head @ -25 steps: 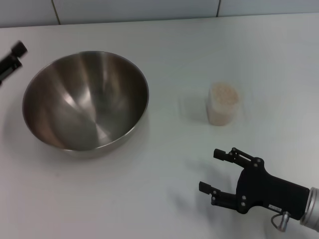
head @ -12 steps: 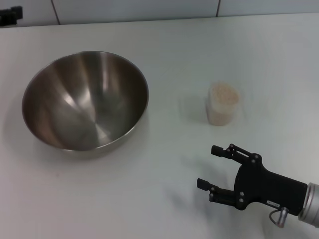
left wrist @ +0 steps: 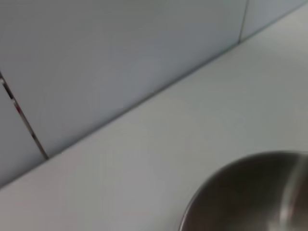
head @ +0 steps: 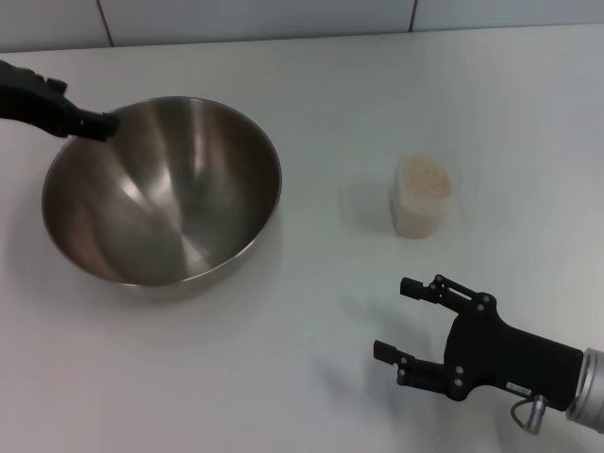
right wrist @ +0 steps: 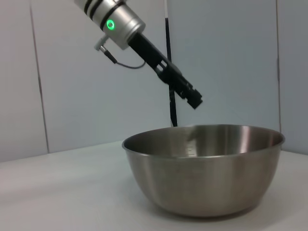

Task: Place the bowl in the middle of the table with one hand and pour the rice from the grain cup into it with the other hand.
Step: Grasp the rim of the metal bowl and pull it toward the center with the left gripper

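White table [head: 311, 85]: left gripper [head: 99, 124] now at bowl [head: 160, 189] rim, jaws open; right gripper [head: 408, 319] unmoved, spread, empty, cup [head: 421, 196] beyond.

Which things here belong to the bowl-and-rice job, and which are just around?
Job:
bowl, empty
cup holding rice
table
left claw, above the bowl's far left rim
right claw, open, nearer than the cup

Just around:
tiled wall behind the table
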